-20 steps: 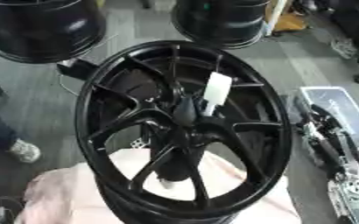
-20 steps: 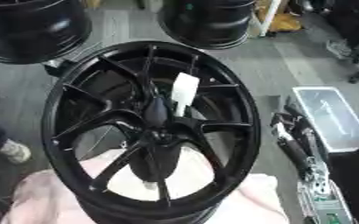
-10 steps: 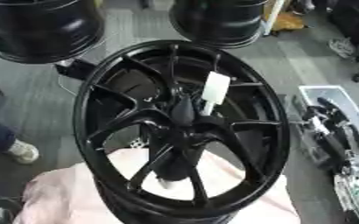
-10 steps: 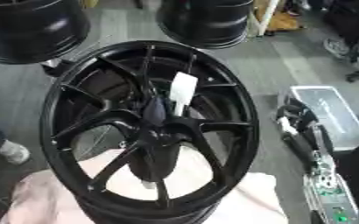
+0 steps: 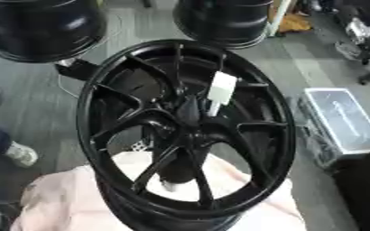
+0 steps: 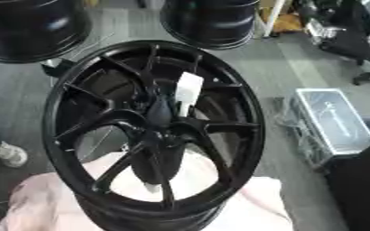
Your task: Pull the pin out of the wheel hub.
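At the middle of the black wheel point(image 5: 184, 131), where the spokes meet, sits the hub point(image 5: 190, 121), and a slim pale pin point(image 5: 214, 108) appears to rise from it with a white tag point(image 5: 222, 87) at its upper end, the tag standing up and tilted slightly right over the spokes. Judging by its look, the pin is light, stiff and thin, so it should slide straight out along its own axis; the tag looks thick and solid, and a good hold would be a pinch on the shaft just below the tag, close to the hub. The wheel itself looks heavy and rigid and should stay put while the pin is drawn. No writing can be read on the tag or the wheel. The robot's right hand shows at the upper right edge. The wheel rests on a pinkish cloth point(image 5: 54, 203); two more dark rims point(image 5: 42, 27) stand behind it, and a grey case point(image 5: 342, 122) lies on the floor to the right.
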Available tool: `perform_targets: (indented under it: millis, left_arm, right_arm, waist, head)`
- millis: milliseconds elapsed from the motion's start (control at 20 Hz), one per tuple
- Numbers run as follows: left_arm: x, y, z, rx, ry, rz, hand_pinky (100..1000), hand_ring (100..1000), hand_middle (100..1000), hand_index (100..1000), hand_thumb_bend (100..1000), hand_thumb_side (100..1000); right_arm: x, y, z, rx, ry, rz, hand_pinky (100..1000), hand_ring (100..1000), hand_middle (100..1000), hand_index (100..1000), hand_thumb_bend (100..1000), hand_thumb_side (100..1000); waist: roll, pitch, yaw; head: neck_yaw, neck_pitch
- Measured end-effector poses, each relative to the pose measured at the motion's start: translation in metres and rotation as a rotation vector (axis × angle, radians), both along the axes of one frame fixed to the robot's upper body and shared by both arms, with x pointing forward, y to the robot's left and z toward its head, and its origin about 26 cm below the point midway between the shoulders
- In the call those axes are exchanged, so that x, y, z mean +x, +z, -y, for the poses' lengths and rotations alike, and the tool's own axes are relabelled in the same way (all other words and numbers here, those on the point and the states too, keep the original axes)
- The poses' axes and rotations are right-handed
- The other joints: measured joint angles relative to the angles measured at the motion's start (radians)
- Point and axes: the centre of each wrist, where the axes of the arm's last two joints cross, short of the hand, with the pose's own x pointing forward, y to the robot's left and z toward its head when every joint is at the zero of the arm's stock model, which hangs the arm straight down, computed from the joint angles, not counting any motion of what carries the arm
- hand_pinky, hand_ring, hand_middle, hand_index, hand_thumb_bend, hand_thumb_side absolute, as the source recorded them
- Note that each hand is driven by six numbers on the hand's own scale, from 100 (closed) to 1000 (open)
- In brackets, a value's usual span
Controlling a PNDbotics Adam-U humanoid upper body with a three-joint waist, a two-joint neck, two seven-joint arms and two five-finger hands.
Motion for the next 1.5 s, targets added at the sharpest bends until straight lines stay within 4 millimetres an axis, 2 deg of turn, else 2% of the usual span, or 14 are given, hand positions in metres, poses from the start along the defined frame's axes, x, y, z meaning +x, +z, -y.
perform_targets:
  millis: [100, 300, 500, 900, 1150, 1500]
  left_arm:
    - [0.0, -0.001, 0.0, 0.002, -0.004, -0.004, 770, 677, 658, 724, 366, 659]
    - [-0.001, -0.002, 0.0, 0.004, -0.003, -0.009, 771, 678, 658, 724, 366, 660]
    - [-0.001, -0.003, -0.001, 0.005, -0.002, -0.018, 771, 678, 658, 724, 366, 660]
    - [-0.001, -0.004, -0.002, 0.01, -0.001, -0.023, 771, 678, 658, 724, 364, 661]
    - [-0.002, -0.004, -0.002, 0.01, -0.002, -0.024, 771, 679, 658, 724, 364, 662]
    - [-0.002, -0.004, -0.002, 0.011, -0.003, -0.026, 772, 678, 659, 724, 364, 662]
  right_arm:
    - [0.006, 0.009, -0.013, -0.122, 0.098, -0.05, 805, 845, 874, 973, 231, 407]
    - [0.017, 0.013, -0.032, -0.335, 0.246, -0.181, 812, 853, 877, 974, 232, 410]
    - [0.029, 0.013, -0.046, -0.464, 0.332, -0.273, 820, 862, 880, 972, 250, 423]
    - [0.052, 0.007, -0.072, -0.503, 0.347, -0.348, 825, 875, 887, 976, 302, 472]
    - [0.067, -0.009, -0.087, -0.518, 0.342, -0.401, 822, 870, 884, 976, 318, 502]
    - [0.079, -0.032, -0.102, -0.567, 0.322, -0.442, 818, 865, 883, 978, 317, 519]
  waist:
    - [-0.004, -0.005, 0.001]
    - [-0.009, -0.008, 0.003]
    - [-0.011, -0.008, 0.004]
    - [-0.012, -0.012, 0.003]
    - [-0.012, -0.013, 0.003]
    - [-0.012, -0.013, 0.006]
  head:
    - [0.0, 0.004]
    - [-0.003, 0.007]
    - [-0.004, 0.008]
    - [-0.008, 0.008]
    - [-0.009, 0.008]
    - [-0.015, 0.008]
